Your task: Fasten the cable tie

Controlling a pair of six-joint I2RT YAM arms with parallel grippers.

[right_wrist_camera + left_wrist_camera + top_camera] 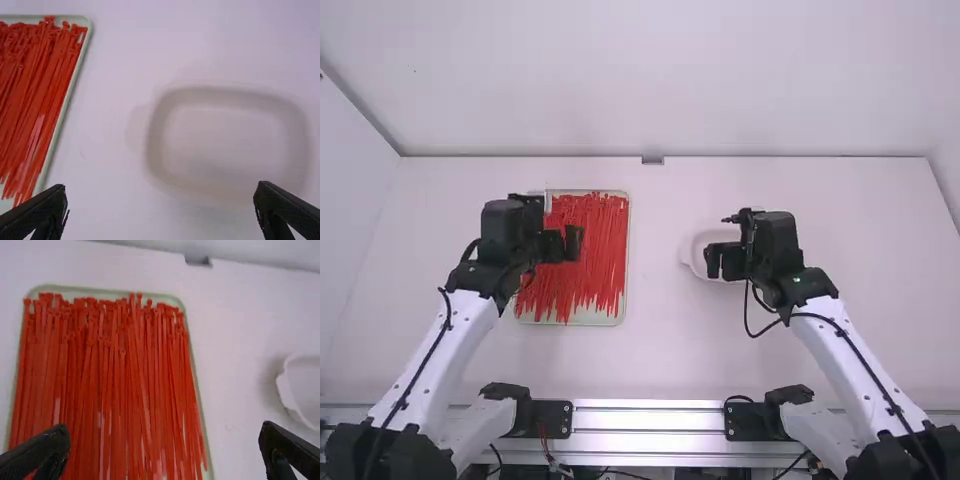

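On rounded tray [105, 290], thin red cable ties [115, 390]; left fingers [40, 452], right fingers [35, 212] spread.

Even, diffuse light is falling from above, keeping the white table [820, 200] bright and almost shadowless in the high view. Only faint grey shade is gathering beneath the arms. Pale glints are showing along the red cable ties [100, 390] in both wrist views, where the plastic is catching the light. The white dish [225, 145] is casting a soft shadow along its rim and is looking hazy, possibly out of focus. Toward the back wall the table is washing out, with contrast running low.
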